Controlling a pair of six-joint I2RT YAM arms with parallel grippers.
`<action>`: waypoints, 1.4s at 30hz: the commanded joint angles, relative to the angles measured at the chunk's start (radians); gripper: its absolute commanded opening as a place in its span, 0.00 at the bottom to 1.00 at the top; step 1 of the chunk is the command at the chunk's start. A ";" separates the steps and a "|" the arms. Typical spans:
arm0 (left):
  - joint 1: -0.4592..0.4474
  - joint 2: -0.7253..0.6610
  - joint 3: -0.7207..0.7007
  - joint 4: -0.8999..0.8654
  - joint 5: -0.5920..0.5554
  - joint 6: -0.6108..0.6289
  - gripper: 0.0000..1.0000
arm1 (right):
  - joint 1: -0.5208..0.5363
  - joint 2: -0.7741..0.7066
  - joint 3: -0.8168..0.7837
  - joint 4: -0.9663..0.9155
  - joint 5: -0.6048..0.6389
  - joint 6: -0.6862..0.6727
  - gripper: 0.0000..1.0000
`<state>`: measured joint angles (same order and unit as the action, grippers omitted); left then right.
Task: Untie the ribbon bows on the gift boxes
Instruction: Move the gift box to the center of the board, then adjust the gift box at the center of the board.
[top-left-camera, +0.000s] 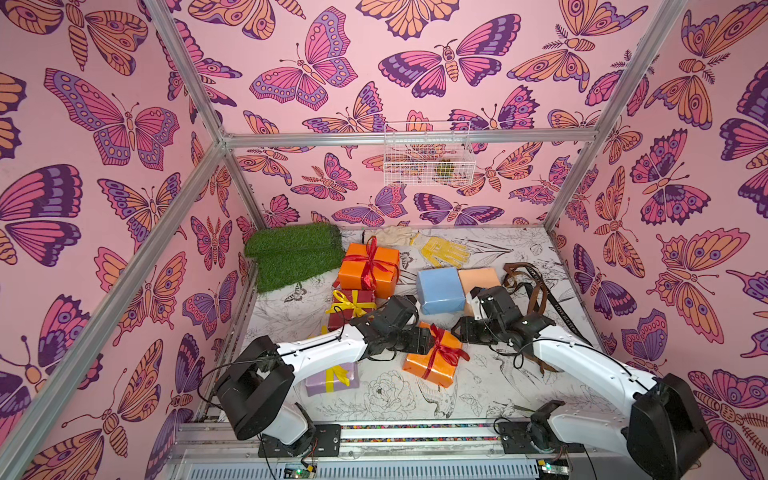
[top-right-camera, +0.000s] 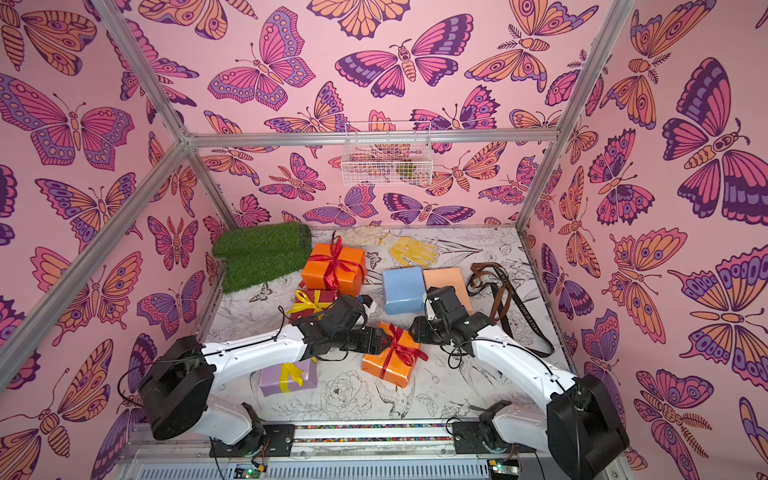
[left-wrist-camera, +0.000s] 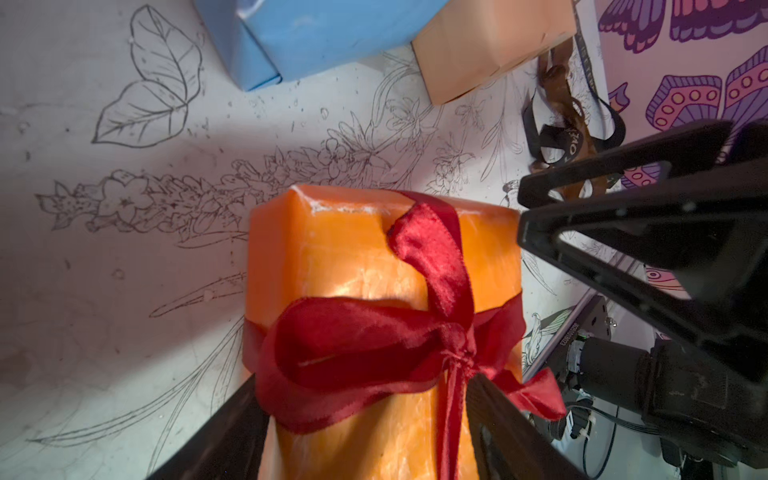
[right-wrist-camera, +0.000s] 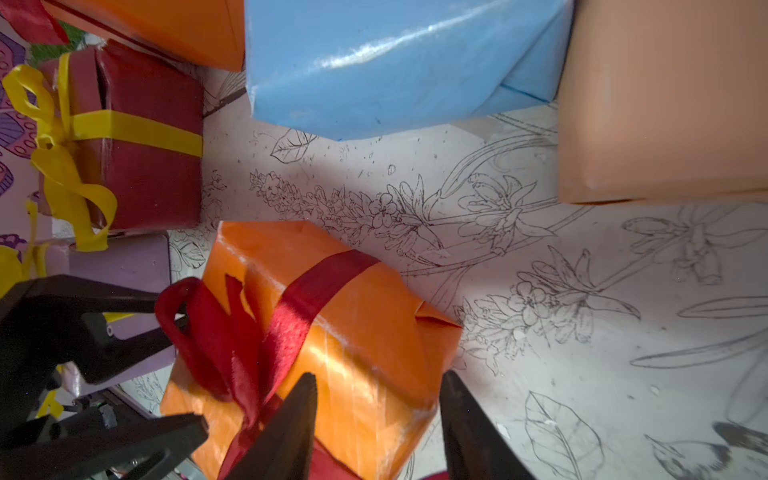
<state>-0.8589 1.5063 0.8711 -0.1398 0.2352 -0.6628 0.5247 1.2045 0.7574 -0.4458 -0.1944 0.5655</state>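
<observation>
Centrally placed box: near orange gift box (top-left-camera: 417, 362) lay on the desk (top-left-camera: 399, 399), between the two arms.
Its bow: red satin bow (left-wrist-camera: 374, 345) was tied on top, with knot and loops intact.
Left pincer (left-wrist-camera: 363, 378): jaws stood apart, flanking the bow end of that box; contact with its sides was unclear.
Right pincer (right-wrist-camera: 378, 376): jaws stood apart over another corner, one finger just beside a red tail, gripping nothing.
Tied neighbours: far orange box (top-left-camera: 353, 274), dark red box (top-left-camera: 363, 296), lilac box (top-left-camera: 316, 380).
Bare boxes: light blue box (top-left-camera: 440, 291) and peach box (top-left-camera: 478, 276) sat just beside each other.
Loose ribbons: brown ribbon (left-wrist-camera: 559, 89) and black lettered ribbon (left-wrist-camera: 569, 140) lay by the right wall.
</observation>
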 joint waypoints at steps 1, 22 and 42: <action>-0.002 0.008 -0.005 0.007 -0.001 0.015 0.76 | -0.004 -0.061 0.041 -0.156 0.050 -0.030 0.52; 0.048 0.062 0.189 -0.130 -0.054 0.263 0.76 | -0.003 -0.358 -0.388 0.129 -0.077 0.373 0.38; 0.062 0.111 0.166 -0.128 -0.067 0.253 0.76 | -0.015 -0.090 -0.266 0.288 -0.079 0.334 0.36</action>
<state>-0.8089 1.6615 1.0756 -0.2527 0.1867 -0.3985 0.5213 1.0668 0.4294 -0.1928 -0.2874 0.9367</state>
